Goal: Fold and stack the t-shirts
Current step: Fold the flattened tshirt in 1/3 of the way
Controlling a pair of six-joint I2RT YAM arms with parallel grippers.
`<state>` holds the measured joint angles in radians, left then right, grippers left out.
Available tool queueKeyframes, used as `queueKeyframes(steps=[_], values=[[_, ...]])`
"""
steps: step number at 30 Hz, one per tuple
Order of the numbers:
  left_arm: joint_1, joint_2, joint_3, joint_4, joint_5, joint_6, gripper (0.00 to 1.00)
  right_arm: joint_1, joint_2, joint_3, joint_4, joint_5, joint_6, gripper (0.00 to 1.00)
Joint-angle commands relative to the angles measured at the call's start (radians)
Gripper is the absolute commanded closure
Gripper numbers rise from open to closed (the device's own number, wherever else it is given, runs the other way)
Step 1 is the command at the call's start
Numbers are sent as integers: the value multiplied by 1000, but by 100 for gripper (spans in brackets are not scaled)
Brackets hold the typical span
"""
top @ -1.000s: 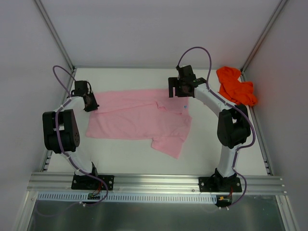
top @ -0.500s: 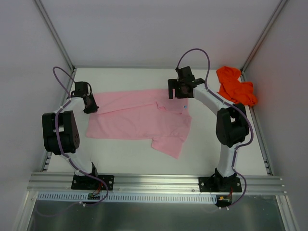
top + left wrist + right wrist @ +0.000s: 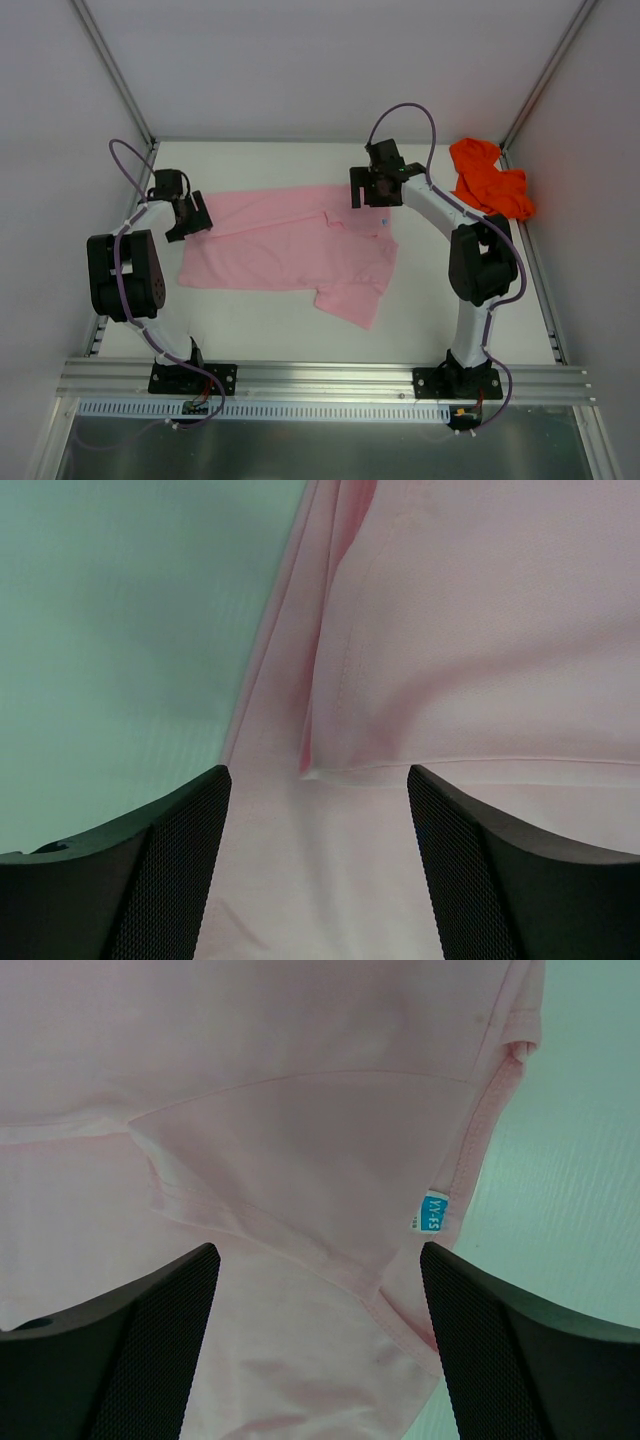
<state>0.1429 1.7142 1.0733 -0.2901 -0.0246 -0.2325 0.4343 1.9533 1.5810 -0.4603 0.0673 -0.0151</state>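
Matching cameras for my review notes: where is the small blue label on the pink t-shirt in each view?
Top external: blue label near the pink t-shirt's upper right corner.
Left wrist: not in it.
Right wrist: right of centre.
Shared landmark: the pink t-shirt.

Soft pink and hot orange-red cloth on a white bench (image 3: pixel 430 300).

The spread t-shirt (image 3: pixel 290 250) is plain light pink all over, with no print, its seams and folds only a slightly deeper pink. A small turquoise size tag (image 3: pixel 432 1211) with white lettering sits at its collar. The crumpled t-shirt (image 3: pixel 490 180) is solid bright orange-red. The left gripper (image 3: pixel 318 780) and right gripper (image 3: pixel 320 1260) are matt black, with a fine dotted mesh pattern on their fingers (image 3: pixel 170 880). The arms (image 3: pixel 440 205) are white with black joints, and their cables (image 3: pixel 120 160) are purple. The rail (image 3: pixel 320 378) is silver-grey metal, and the walls (image 3: pixel 320 60) are pale grey-white. Seen close under the wrists, the bench takes a faint greenish cast.
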Motion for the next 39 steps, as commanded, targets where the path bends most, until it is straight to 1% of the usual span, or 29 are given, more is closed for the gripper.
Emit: queueKeyframes(steps=[1,4,8,9,11,12,16,22,24,28,29,31,33,34,35,36,38,39], values=[[-6,-30,98,-44,-43,-13,28,-14,-24,13,-52,23,39,15],[-6,-22,137,-73,-32,-21,28,-40,-71,-36,-46,17,70,15],[-5,-39,132,-89,-3,-70,32,-58,-119,-116,-18,19,89,14],[-6,-44,116,-89,-1,-91,35,-57,-122,-136,-17,20,93,14],[-6,-48,103,-83,0,-108,37,-58,-129,-153,-11,11,106,14],[-6,-47,96,-86,2,-120,42,-57,-131,-168,-8,9,112,14],[-6,-39,65,-72,18,-137,45,-58,-136,-202,17,15,139,14],[-6,-13,43,-58,23,-145,45,-58,-110,-216,31,5,156,14],[-6,-2,42,-54,23,-145,47,-57,-100,-216,44,-6,165,14],[-6,7,37,-43,17,-148,53,-52,-80,-208,61,-20,172,17],[-6,12,36,-38,17,-149,58,-49,-70,-204,63,-21,173,19],[-6,22,36,-35,12,-153,61,-48,-56,-200,60,-24,175,23],[-6,25,33,-32,11,-156,68,-46,-53,-205,61,-24,176,24],[-6,27,31,-27,11,-156,70,-46,-53,-207,63,-24,179,27],[-6,30,31,-27,9,-156,76,-46,-47,-208,63,-27,179,28],[-6,31,31,-29,2,-156,79,-46,-45,-210,63,-27,181,31],[-6,33,36,-32,-6,-153,84,-45,-44,-211,63,-27,182,34],[-6,32,37,-35,-12,-149,92,-45,-42,-214,63,-26,184,36]])
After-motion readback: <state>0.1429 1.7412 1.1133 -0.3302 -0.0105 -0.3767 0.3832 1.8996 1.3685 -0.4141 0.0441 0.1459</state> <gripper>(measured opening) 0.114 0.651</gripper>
